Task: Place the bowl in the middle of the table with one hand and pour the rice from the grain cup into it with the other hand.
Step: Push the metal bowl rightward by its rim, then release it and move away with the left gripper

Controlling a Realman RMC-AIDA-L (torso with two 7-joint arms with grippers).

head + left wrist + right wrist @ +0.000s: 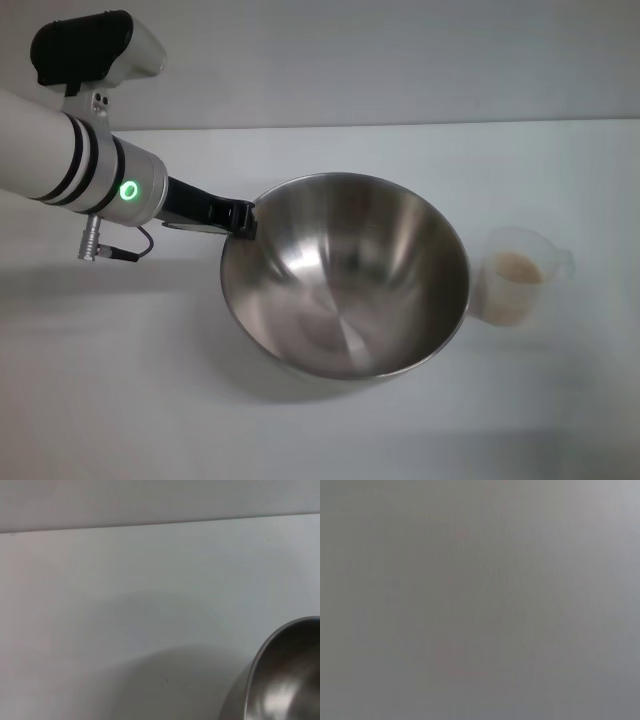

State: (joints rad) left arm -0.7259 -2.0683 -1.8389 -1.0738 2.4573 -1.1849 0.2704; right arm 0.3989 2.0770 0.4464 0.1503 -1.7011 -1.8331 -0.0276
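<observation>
The steel bowl [345, 275] is tilted, held above the white table [120, 380] near its middle. My left gripper [240, 218] reaches in from the left and is shut on the bowl's left rim. The bowl's rim also shows in the left wrist view [287, 675] over the table [125, 605]. The grain cup [515, 275] stands upright on the table just right of the bowl, with rice [518, 268] in it. The bowl is empty. My right gripper is out of view; the right wrist view shows only plain grey.
The table's far edge [400, 124] runs across the back against a pale wall. The bowl's shadow lies on the table under it.
</observation>
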